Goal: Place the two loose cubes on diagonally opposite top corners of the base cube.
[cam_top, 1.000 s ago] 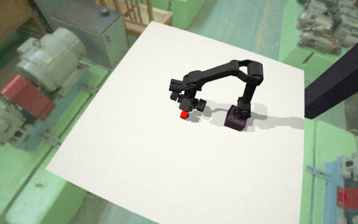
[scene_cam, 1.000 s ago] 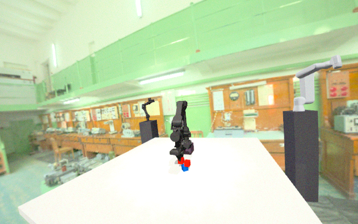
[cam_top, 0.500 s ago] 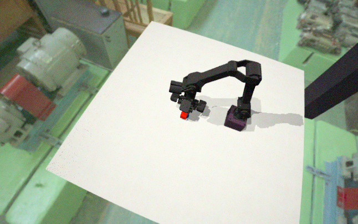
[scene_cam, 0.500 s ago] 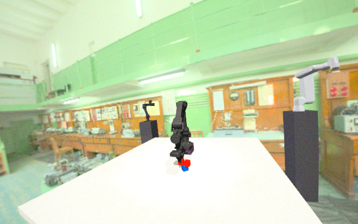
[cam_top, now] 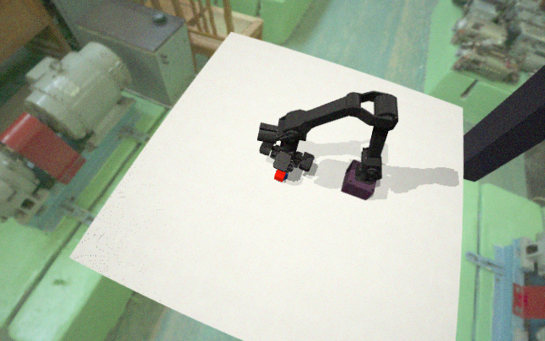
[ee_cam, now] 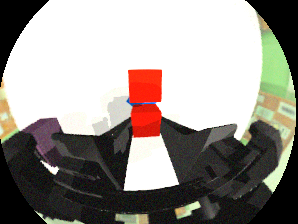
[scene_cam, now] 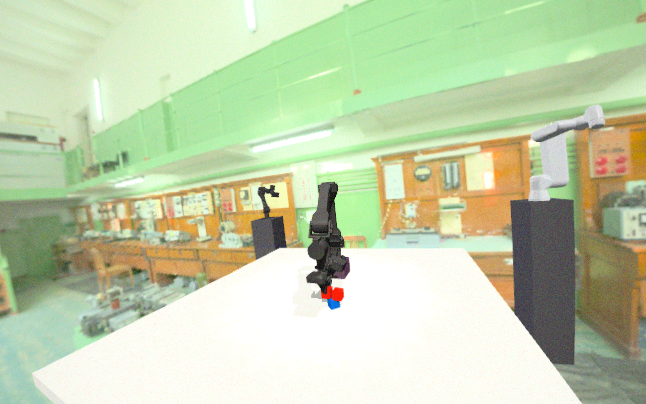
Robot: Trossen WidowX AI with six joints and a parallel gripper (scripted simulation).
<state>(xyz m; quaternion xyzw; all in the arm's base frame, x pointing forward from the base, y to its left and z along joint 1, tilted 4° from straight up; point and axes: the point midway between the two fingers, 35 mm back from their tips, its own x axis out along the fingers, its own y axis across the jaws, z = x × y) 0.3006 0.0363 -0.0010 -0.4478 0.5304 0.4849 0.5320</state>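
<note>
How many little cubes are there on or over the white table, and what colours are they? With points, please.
Red cubes: 2, one held in the jaws and the other, the free red cube (scene_cam: 338, 294) (ee_cam: 145, 86), resting on the blue one
Blue cubes: 1, the blue cube (scene_cam: 334, 304), mostly hidden in the wrist view
Total: 3

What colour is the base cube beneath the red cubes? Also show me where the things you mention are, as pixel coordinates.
Blue; the base cube (cam_top: 286, 176) (scene_cam: 333, 304) (ee_cam: 131, 102) shows best in the exterior view.
</note>
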